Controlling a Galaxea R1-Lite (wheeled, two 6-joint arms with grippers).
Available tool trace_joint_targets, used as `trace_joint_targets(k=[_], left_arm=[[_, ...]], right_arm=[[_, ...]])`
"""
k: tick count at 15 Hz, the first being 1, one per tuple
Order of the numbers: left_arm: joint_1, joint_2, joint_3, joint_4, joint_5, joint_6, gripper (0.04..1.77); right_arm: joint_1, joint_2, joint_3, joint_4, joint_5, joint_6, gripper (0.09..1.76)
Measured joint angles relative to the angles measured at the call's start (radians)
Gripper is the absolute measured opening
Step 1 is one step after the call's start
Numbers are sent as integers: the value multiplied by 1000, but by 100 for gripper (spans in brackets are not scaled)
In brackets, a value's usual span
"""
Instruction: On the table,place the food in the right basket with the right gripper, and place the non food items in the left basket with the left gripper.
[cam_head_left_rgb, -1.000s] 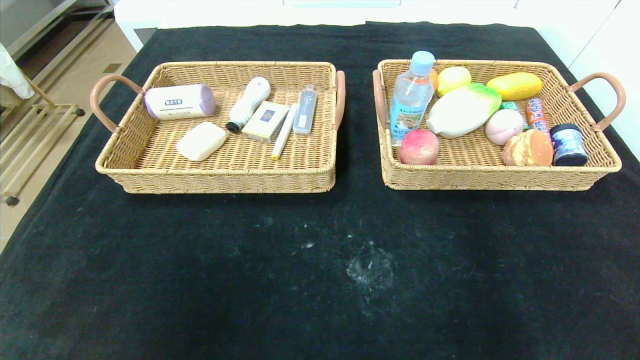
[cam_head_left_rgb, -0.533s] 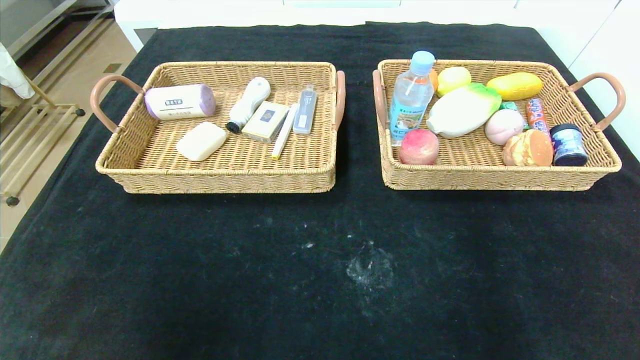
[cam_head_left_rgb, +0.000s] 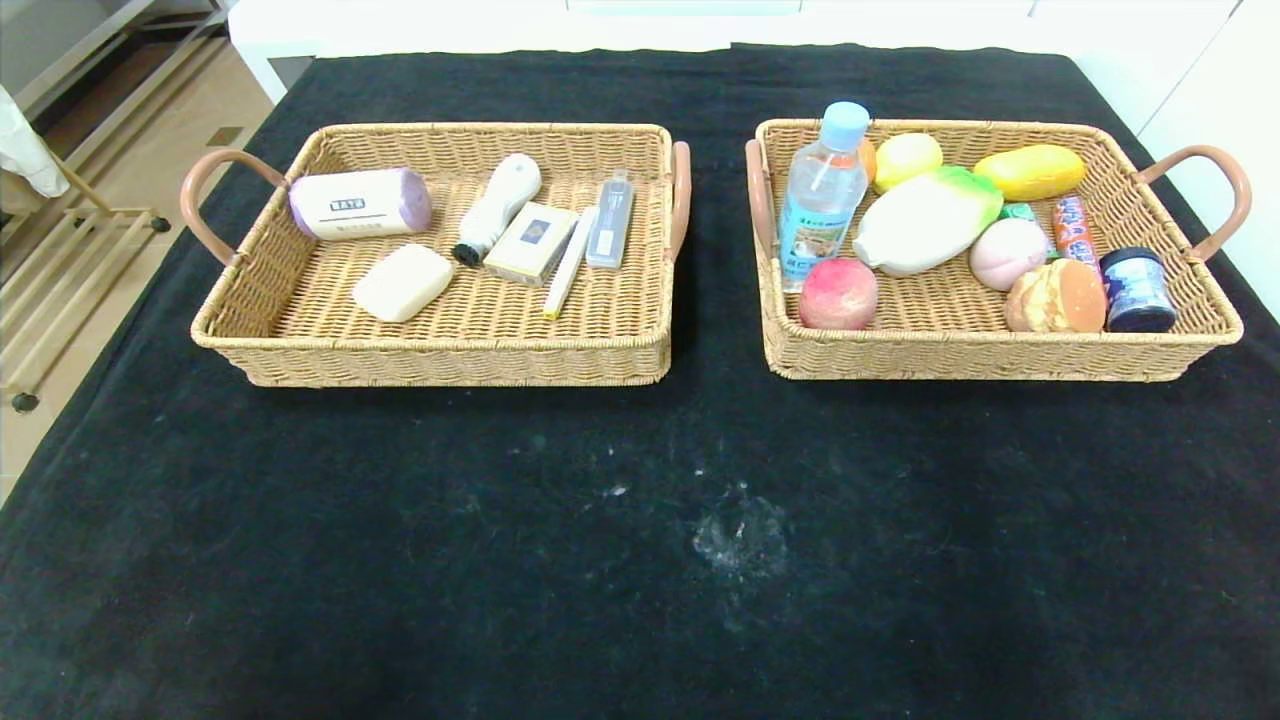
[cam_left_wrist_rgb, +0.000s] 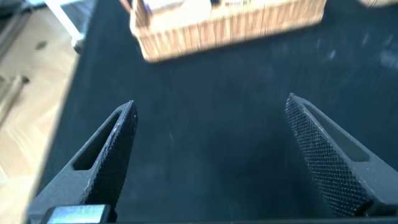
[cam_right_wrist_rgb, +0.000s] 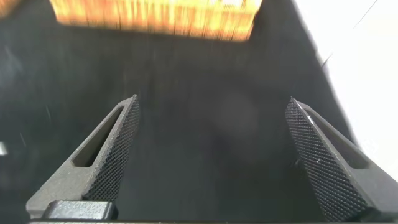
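The left basket (cam_head_left_rgb: 240, 300) holds the white brush-tipped bottle (cam_head_left_rgb: 495, 208), the gold-edged card box (cam_head_left_rgb: 531, 243) and the white pad (cam_head_left_rgb: 402, 282). In the right basket (cam_head_left_rgb: 1180, 290) stand the water bottle (cam_head_left_rgb: 822, 195), the red-pink peach (cam_head_left_rgb: 838, 293) and the pale pink bun (cam_head_left_rgb: 1008, 253). Neither arm shows in the head view. My left gripper (cam_left_wrist_rgb: 211, 106) hangs open over bare black cloth, with the left basket (cam_left_wrist_rgb: 236, 28) ahead of it. My right gripper (cam_right_wrist_rgb: 212, 102) is open too, above the cloth, the right basket (cam_right_wrist_rgb: 155, 17) beyond it. Nothing lies between either pair of fingers.
The left basket also holds a purple-ended roll (cam_head_left_rgb: 360, 203), a white pen (cam_head_left_rgb: 567, 265) and a clear case (cam_head_left_rgb: 610, 218). The right one also carries yellow fruits (cam_head_left_rgb: 1030, 170), a toy cabbage (cam_head_left_rgb: 925, 220), a bread roll (cam_head_left_rgb: 1055, 297) and a dark jar (cam_head_left_rgb: 1137, 290). The table (cam_head_left_rgb: 640, 540) has white smudges.
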Motion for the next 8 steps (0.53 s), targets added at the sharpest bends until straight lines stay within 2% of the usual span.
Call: trace_joint_targets(k=[1, 3, 6, 8], left_arm=[[0, -1, 51, -32, 1, 3, 172], [0, -3, 101, -20, 5, 8, 172], [0, -4, 114, 87, 12, 11, 172], [0, -4, 115, 114, 11, 10, 172]], right_arm=[[0, 0, 37, -2, 1, 0, 171], [0, -1, 72, 27, 3, 17, 171], [0, -1, 83, 99, 5, 41, 171], [0, -1, 84, 99, 5, 63, 171]])
